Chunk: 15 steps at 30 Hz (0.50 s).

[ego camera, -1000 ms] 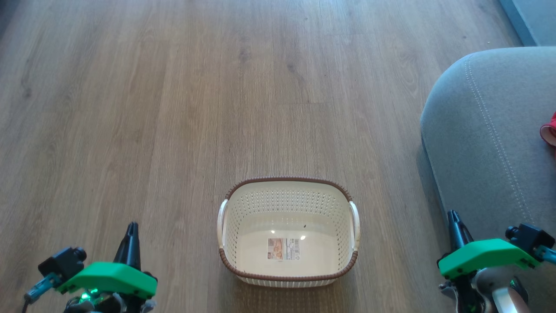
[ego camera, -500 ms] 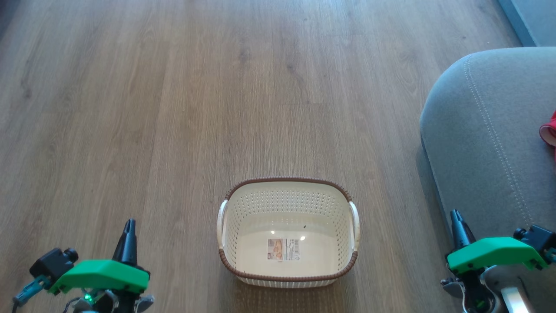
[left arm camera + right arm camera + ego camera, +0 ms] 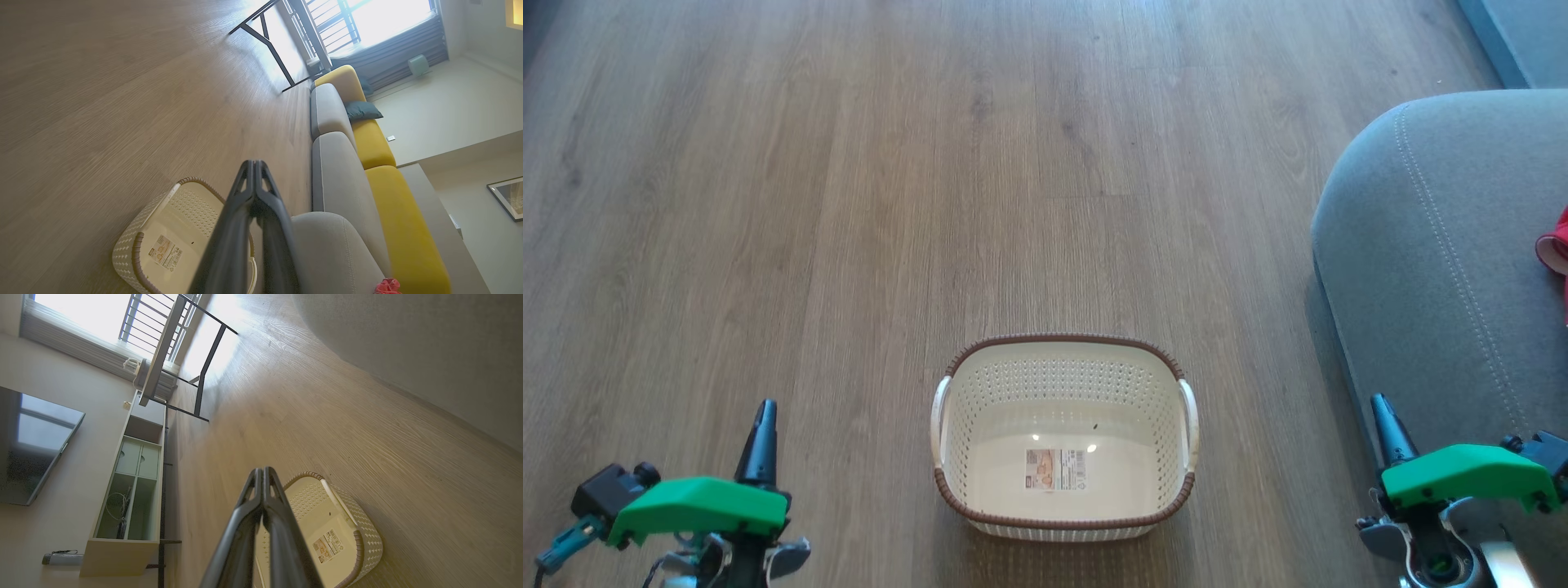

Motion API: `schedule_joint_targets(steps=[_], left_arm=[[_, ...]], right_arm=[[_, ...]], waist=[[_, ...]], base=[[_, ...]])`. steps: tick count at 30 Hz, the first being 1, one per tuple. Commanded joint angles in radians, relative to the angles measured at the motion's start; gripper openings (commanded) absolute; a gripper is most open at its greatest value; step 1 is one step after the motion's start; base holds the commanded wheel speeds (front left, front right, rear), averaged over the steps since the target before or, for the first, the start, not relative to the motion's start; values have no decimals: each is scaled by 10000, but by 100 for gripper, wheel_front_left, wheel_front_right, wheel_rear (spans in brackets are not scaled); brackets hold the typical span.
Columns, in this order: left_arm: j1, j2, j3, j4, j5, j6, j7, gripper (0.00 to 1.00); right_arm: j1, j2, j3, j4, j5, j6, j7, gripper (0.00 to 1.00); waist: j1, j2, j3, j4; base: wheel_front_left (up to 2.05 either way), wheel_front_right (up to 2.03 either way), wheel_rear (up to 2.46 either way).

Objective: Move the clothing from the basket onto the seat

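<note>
Left gripper, right gripper: both clenched, empty, flanking basket. Basket interior: bare. Clothing: on seat, right of basket. Risk: overhanging fabric might slip floorward, unnoticed.

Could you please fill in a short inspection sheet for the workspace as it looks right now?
Surface: wooden floor, bare around the basket.
Job's things: basket upright on the floor, nothing in it but a base sticker; red clothing lying on the grey seat, at the head view's right edge.
Clutter: nothing seen.
Grippers: left gripper and right gripper both shut, holding nothing, either side of the basket.
Cables: teal lead at the left wrist camera.
Surroundings: yellow-backed sofa, dark-legged table, television, shelf unit.
</note>
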Motion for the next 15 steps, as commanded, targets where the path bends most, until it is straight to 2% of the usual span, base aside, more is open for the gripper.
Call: schedule_joint_targets(steps=[1,15], left_arm=[[-583,31,306,-393,-384,-43,117,0],[-687,33,420,-519,-1955,-51,501,0]], right_arm=[[-469,-2,47,-407,371,47,118,0],[-492,20,-131,-510,1813,54,494,0]], waist=[[0,0,-3,-1],[0,0,-20,-10]], base=[[0,0,0],[0,0,0]])
